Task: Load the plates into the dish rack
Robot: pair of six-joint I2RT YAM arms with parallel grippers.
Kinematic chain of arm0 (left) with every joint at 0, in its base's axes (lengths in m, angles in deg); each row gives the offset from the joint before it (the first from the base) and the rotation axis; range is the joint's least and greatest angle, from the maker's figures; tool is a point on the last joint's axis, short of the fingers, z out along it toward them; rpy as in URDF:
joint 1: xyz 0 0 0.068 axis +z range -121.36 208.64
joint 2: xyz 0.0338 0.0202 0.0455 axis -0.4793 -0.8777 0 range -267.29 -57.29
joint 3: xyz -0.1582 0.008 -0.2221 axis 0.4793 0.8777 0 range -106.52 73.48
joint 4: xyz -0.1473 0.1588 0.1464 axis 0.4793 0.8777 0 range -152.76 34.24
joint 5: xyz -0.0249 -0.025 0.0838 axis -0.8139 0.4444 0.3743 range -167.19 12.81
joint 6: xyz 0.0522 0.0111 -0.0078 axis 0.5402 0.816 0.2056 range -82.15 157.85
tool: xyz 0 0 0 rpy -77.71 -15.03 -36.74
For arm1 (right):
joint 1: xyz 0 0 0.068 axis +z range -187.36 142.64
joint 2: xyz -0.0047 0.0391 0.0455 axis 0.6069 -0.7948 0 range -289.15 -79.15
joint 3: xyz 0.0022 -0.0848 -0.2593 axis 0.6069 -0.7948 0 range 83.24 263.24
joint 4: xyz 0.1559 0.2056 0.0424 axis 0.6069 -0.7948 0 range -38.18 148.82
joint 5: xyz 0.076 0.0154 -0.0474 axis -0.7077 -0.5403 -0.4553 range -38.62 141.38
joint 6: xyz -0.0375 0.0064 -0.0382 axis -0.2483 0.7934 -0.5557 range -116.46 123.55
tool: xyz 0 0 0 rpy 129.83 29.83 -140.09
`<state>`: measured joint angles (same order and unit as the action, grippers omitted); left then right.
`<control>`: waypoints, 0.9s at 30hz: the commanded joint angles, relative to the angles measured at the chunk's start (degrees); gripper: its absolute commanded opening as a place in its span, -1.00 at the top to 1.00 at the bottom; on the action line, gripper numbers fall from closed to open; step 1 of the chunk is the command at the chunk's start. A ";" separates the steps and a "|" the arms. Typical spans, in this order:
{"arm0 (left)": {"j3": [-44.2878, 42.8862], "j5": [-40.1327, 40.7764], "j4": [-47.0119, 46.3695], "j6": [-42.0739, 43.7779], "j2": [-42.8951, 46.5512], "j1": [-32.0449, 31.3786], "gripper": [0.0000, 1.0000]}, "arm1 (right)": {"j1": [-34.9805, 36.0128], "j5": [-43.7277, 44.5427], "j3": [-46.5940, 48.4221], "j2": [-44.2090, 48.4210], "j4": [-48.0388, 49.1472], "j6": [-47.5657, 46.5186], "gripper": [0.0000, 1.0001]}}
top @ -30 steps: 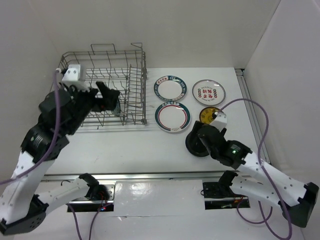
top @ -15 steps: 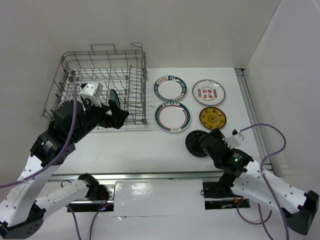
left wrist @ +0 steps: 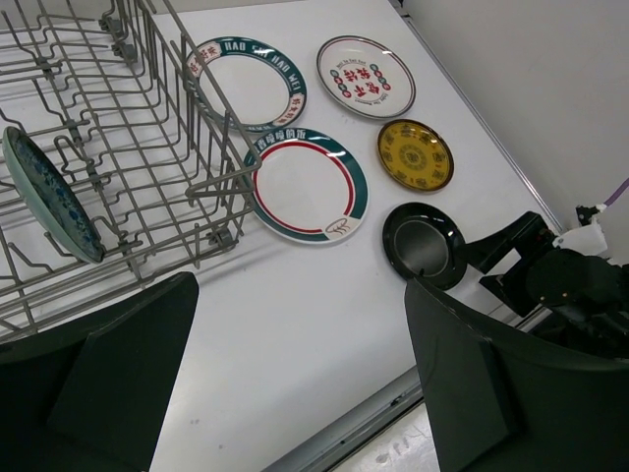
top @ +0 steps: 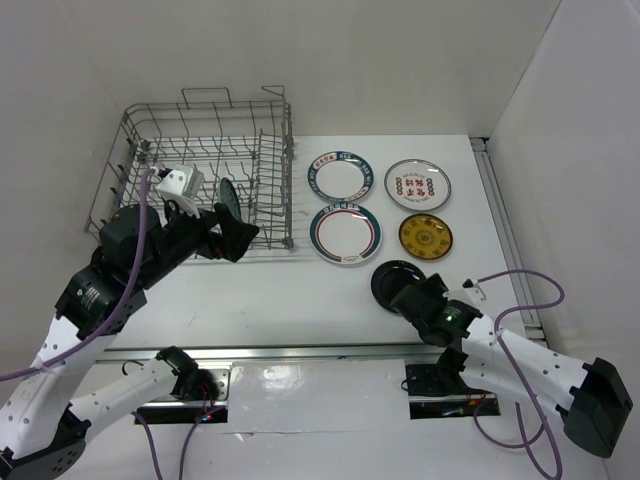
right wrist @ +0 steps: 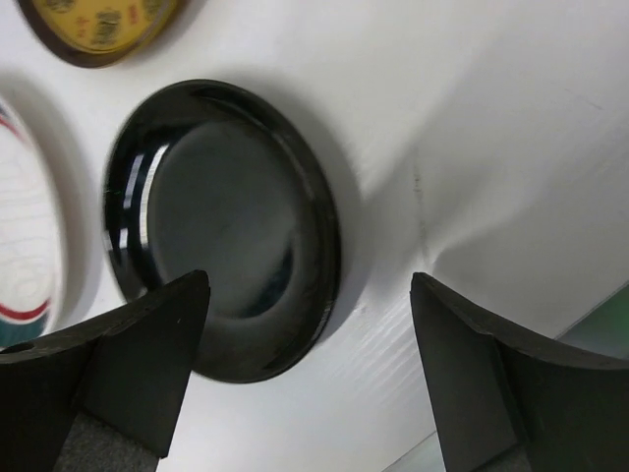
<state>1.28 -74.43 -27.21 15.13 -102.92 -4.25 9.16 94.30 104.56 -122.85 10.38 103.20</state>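
The pale teal plate (left wrist: 44,202) stands on edge between tines in the dish rack (top: 272,185), the only one loaded. Five plates lie flat on the worktop (left wrist: 295,295) to the rack's right: the far green-rimmed plate (left wrist: 251,79), the near green-rimmed plate (left wrist: 307,185), the red-marked plate (left wrist: 365,77), the yellow plate (left wrist: 416,154) and the black plate (right wrist: 221,226) nearest the arms. The right hand (right wrist: 305,334) hovers low over the black plate, fingers spread, gripping nothing. The left hand (left wrist: 295,364) is just outside the rack's near edge, spread and empty. Most of the loading is left, and the black plate looks next.
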 commanded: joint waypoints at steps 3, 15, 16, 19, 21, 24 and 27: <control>0.05 -1.01 -2.59 0.13 1.07 0.01 -1.00 | 0.32 3.31 -3.91 -1.38 2.91 4.85 -0.71; 0.05 -0.48 -2.59 0.13 1.07 0.01 -1.00 | 0.32 4.98 -7.87 -1.38 7.66 6.78 -0.29; 0.05 -0.48 -2.59 0.13 1.07 0.01 -1.00 | 0.32 4.98 -8.57 -1.38 8.36 6.78 -0.26; 0.05 -0.48 -2.59 0.13 1.59 0.01 -1.00 | 0.32 4.98 -9.28 -1.91 9.60 6.78 -0.20; 0.05 -0.48 -2.59 0.13 1.59 0.01 -1.00 | 0.32 4.98 -9.28 -2.53 10.39 6.78 -0.10; 0.05 -0.48 -2.59 0.13 1.59 0.01 -1.00 | 0.32 3.93 -9.81 -4.01 12.58 6.78 -0.07; 0.05 -0.48 -3.12 0.13 2.12 0.01 -1.00 | 0.32 3.31 -9.81 -5.51 13.73 6.25 -0.02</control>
<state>1.50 -74.53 -27.29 15.13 -101.82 -4.25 9.16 99.22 96.67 -126.43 23.06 108.91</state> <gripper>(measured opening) 1.000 0.513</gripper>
